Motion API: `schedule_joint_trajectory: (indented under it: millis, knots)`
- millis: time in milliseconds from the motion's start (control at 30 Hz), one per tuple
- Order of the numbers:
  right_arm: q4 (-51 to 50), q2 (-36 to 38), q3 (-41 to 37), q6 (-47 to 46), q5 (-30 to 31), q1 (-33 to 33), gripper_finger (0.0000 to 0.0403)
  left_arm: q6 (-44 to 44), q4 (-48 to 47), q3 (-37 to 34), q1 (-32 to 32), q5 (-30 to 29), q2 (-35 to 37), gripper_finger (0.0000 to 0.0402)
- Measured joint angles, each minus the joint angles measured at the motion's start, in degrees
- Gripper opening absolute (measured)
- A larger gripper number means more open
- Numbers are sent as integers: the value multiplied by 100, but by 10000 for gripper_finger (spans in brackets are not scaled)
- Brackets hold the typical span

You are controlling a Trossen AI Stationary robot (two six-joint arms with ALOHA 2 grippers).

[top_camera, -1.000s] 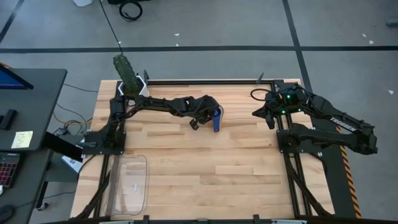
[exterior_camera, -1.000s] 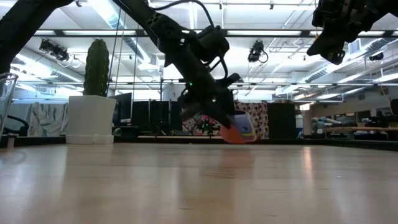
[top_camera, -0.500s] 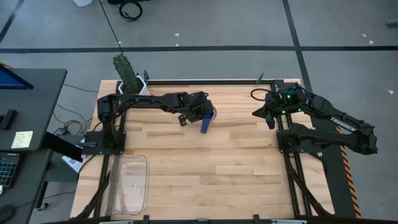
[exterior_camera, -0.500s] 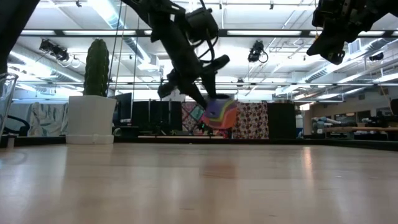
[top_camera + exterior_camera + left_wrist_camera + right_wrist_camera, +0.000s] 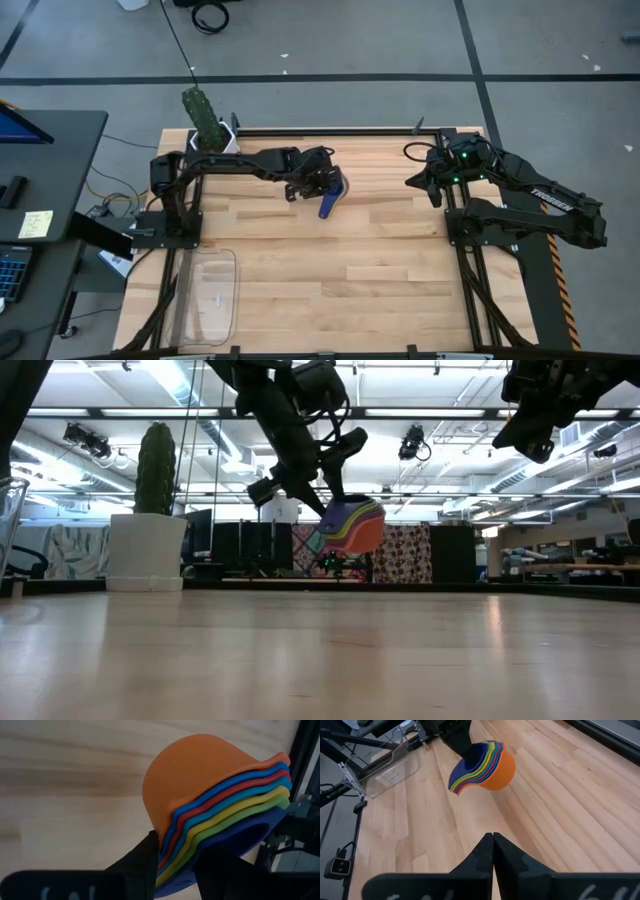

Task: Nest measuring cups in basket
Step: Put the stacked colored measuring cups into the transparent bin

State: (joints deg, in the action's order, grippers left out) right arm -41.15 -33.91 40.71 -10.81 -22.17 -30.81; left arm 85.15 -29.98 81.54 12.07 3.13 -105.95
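Observation:
The measuring cups point(image 5: 331, 196) are nested in one stack, orange outermost and dark blue innermost. The stack hangs in the air above the table's far middle, as the low view point(image 5: 352, 525) and the right wrist view point(image 5: 482, 765) show. My left gripper point(image 5: 318, 186) is shut on the stack point(image 5: 220, 805). The clear basket point(image 5: 210, 295) lies flat near the table's near left corner, with nothing in it. My right gripper point(image 5: 493, 840) is shut and waits high over the far right side point(image 5: 426, 182). My left gripper pinches the stack at the cups' layered rims point(image 5: 167, 855). One finger point(image 5: 220, 870) is inside the dark blue innermost cup; the other finger point(image 5: 142, 865) is outside, by the orange wall. The stack is lifted clear and tipped on its side, hanging below the fingers point(image 5: 325, 500).
A white pot with a green cactus point(image 5: 207, 125) stands at the far left corner, also seen in the low view point(image 5: 150, 510). Bare wood lies between the stack and the basket point(image 5: 395, 767). A black frame rail borders the table point(image 5: 330, 131).
My left gripper has risen and drawn a little toward the table's left, carrying the stack higher above the wood. The stack has tipped, so its coloured rims now show from the side instead of the orange bottom facing down.

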Motion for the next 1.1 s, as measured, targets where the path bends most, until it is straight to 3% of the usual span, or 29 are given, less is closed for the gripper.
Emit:
schedule_joint_trajectory:
  millis: [367, 733, 1100]
  knots:
    - [5, 0, 0, 0, 2, -2, 13, 307, -357, 10, -396, -49, 383, 109]
    - [42, 0, 0, 0, 4, -2, 13, 487, -1484, 3, -722, -274, 968, 109]
    - [42, 0, 0, 0, 3, -1, 13, 1676, -2857, 2, -1372, -1006, 1955, 109]
